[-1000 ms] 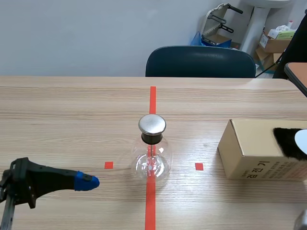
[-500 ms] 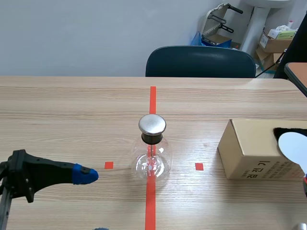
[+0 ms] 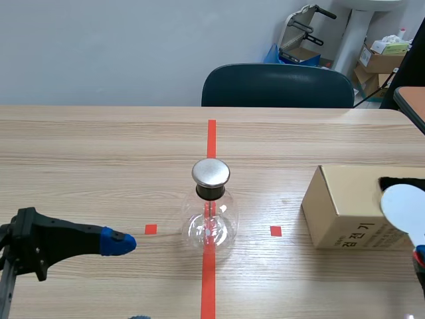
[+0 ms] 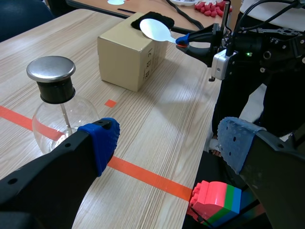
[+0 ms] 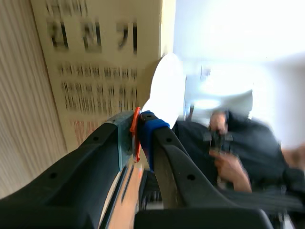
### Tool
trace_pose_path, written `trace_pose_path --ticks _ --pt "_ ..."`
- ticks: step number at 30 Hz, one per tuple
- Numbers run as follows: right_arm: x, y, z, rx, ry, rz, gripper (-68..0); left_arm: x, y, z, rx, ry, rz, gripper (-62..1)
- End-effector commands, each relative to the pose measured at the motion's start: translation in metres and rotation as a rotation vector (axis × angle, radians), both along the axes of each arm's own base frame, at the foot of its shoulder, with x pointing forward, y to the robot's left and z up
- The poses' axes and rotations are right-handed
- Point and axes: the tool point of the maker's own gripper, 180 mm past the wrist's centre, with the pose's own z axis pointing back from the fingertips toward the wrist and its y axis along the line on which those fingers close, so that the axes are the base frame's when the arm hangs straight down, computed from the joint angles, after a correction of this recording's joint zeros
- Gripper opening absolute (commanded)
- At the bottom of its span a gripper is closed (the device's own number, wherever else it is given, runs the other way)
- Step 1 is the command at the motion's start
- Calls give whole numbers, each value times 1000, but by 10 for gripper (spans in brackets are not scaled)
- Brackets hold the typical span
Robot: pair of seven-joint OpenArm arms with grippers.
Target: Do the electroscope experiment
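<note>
A: Left side first?
B: Left gripper (image 4: 169,143) sits low over the wooden table (image 3: 99,166), fingers wide apart, holding nothing, well apart from the flask.
A: Centre?
B: Clear round glass flask electroscope with black stopper and flat silver metal cap (image 3: 210,211) stands on the red tape line (image 3: 211,133). It's upright, long axis vertical, cap up. Nothing touches it.
A: Right?
B: Brown cardboard box (image 3: 335,206) with a black furry cloth (image 4: 153,19) on top. Right gripper (image 4: 183,42) is clamped on the orange-red handle of a white flat oval paddle (image 3: 402,207). The paddle's long axis runs from the gripper toward the box. Its disc end leads, over the box and right at the cloth. Touching or not, cannot tell.
A: Progress?
B: Early, I judge. 1 step in hand: paddle gripped and at the cloth, likely for charging. Left to do: carry it to the metal cap and check the flask's inside for a response.
</note>
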Motion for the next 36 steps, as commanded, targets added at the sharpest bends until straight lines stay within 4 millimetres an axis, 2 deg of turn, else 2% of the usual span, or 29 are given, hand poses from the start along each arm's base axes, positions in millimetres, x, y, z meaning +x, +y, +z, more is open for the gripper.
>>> trace_pose_path --ticks 1,3,5,10,12,17,19,21,24,26,28,31,33,34,36 --pt "6 -23 14 -48 -63 -95 -665 0 -5 10 -38 -12 -5 -157" --pt "7 -38 15 -57 -68 -176 -665 0 -5 10 -38 -12 -6 -157" --pt "7 -37 14 -62 -65 -172 -665 0 -5 10 -38 -12 -6 -157" --pt "2 9 8 -52 -36 90 -665 0 -5 10 -37 -12 -5 -157" --pt "2 11 8 -50 -35 99 -665 0 -5 10 -37 -13 -6 -157" --pt "6 -37 11 -76 -53 -175 -665 0 -5 8 -25 -7 -6 -157" --pt "5 -44 12 -78 -56 -219 -665 0 -5 6 -19 -4 -6 -157" --pt "6 -32 9 -66 -42 -154 -665 0 -5 6 -19 -4 -6 -157" --pt "3 3 6 -42 -27 39 -665 0 -5 6 -19 -4 -6 -157" --pt "0 14 5 -33 -23 98 -665 0 -5 6 -18 -4 -6 -157" --pt "2 7 5 -32 -29 46 -665 0 -5 5 -12 -1 -7 -157" --pt "3 -28 7 -49 -38 -155 -665 0 -5 5 -11 -1 -7 -157" --pt "2 -43 9 -59 -43 -231 -665 0 -5 4 -9 0 -7 -157" --pt "3 -43 9 -61 -43 -228 -665 -1 -5 3 -3 3 -8 -157" --pt "3 -29 7 -58 -35 -149 -665 -1 -5 2 1 4 -8 -157"
